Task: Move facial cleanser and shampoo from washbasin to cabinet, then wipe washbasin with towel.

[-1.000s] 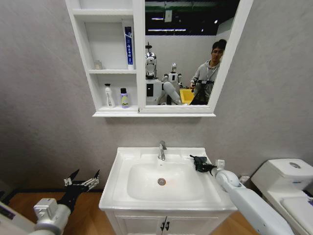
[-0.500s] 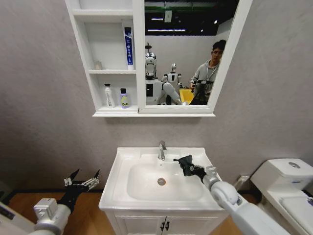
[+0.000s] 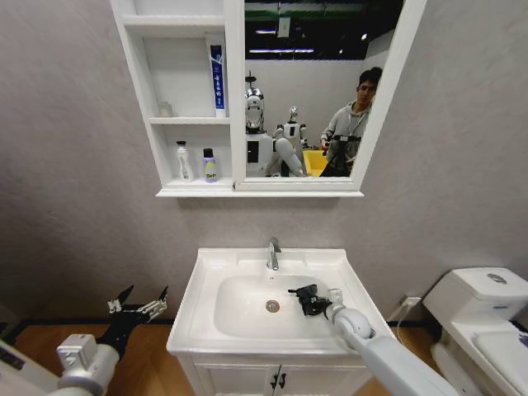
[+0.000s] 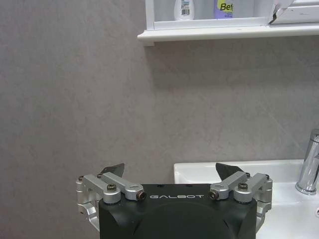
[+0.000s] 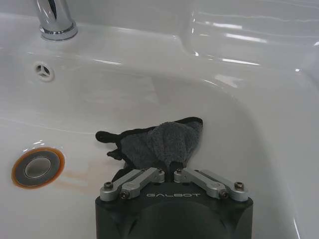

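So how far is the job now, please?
Done: two small bottles stand on the white wall cabinet's lowest shelf. In hand: the right gripper, shut on the dark grey towel, is inside the white ceramic washbasin. Left: more wiping. The left gripper waits open beside it.

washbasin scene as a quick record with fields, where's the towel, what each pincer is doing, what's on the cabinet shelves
towel: dark grey towel pressed on the bowl of the washbasin, beside the drain
right pincer: right pincer shut on the towel, inside the bowl
left pincer: left pincer open, held beside the washbasin's left edge, apart from it
cabinet: cabinet holds a white bottle and a purple bottle on the lower shelf, a blue tube above
tap: tap at the back rim
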Robot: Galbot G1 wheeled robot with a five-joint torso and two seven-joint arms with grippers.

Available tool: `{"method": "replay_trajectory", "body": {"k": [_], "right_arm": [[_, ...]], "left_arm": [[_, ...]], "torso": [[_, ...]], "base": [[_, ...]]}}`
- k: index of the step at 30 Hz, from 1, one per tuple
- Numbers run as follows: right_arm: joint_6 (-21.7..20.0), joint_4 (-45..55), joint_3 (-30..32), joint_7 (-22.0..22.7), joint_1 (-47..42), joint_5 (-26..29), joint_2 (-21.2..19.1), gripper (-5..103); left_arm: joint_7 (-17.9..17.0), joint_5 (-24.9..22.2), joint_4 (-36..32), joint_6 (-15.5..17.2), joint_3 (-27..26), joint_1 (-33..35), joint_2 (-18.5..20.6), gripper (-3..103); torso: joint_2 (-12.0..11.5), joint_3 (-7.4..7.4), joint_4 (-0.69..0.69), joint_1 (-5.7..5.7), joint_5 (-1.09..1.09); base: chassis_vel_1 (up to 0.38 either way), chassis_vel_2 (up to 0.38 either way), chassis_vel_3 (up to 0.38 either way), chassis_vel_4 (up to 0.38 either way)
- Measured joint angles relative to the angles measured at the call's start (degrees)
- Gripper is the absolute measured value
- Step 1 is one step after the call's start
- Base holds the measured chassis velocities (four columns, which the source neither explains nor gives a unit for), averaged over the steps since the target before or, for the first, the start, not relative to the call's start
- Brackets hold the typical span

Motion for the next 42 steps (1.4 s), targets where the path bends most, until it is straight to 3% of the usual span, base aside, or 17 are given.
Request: {"method": "replay_trajectory", "body": {"k": [7,18,24,29,35,37,38,41,42], "right_arm": [[0.19,-3.89,-4.78,0.05,3.44,-0.72,1.6,3],[-1.54,-8.77,-15.8,3.7,12.52,6.82,7.26,3],[-2.14,-13.28,-21.55,4.24,18.35,10.02,16.04,3],[-2.42,-12.43,-22.87,6.03,18.99,12.49,18.81,3],[-2.4,-10.79,-20.29,6.68,16.41,12.35,16.64,3],[-2.35,-8.7,-17.3,7.11,13.78,12.35,11.52,3],[-2.35,-8.7,-17.3,7.11,13.78,12.35,11.52,3],[-1.97,-5.59,-13.72,6.66,10.27,11.52,5.31,3],[-1.97,-5.59,-13.72,6.66,10.27,11.52,5.31,3]], "left_arm": [[0.0,0.0,0.0,0.0,0.0,0.0,0.0,100],[0.0,0.0,0.0,0.0,0.0,0.0,0.0,100],[-0.01,0.0,0.0,0.0,0.0,0.0,0.0,100],[-0.01,0.0,0.0,0.0,0.0,0.0,0.0,100],[0.0,0.0,0.0,0.0,0.0,0.0,0.0,100],[0.0,0.0,0.0,0.01,0.0,0.0,0.0,100],[0.0,0.0,0.0,0.01,0.0,0.0,0.0,100],[0.0,0.0,0.0,0.0,0.0,0.0,0.0,100],[0.0,0.0,0.0,0.0,0.0,0.0,0.0,100]], "torso": [[0.0,-0.01,0.0,0.0,-0.02],[0.0,0.0,0.0,0.0,-0.01],[-0.01,0.01,0.02,0.01,0.0],[-0.01,0.01,0.02,0.01,0.0],[-0.01,0.01,0.02,0.01,0.02],[-0.01,0.0,-0.01,0.0,0.02],[-0.01,0.0,-0.01,0.0,0.02],[-0.01,0.0,-0.04,0.0,0.0],[-0.01,0.0,-0.04,0.0,0.0]], "base": [[0.0,0.0,0.0,0.0],[0.0,0.0,0.0,0.0],[0.0,0.0,0.0,0.0],[0.0,0.0,0.0,0.0],[0.0,0.0,0.0,0.0],[0.0,0.0,0.0,0.0],[0.0,0.0,0.0,0.0],[0.0,0.0,0.0,0.0],[0.0,0.0,0.0,0.0]]}}
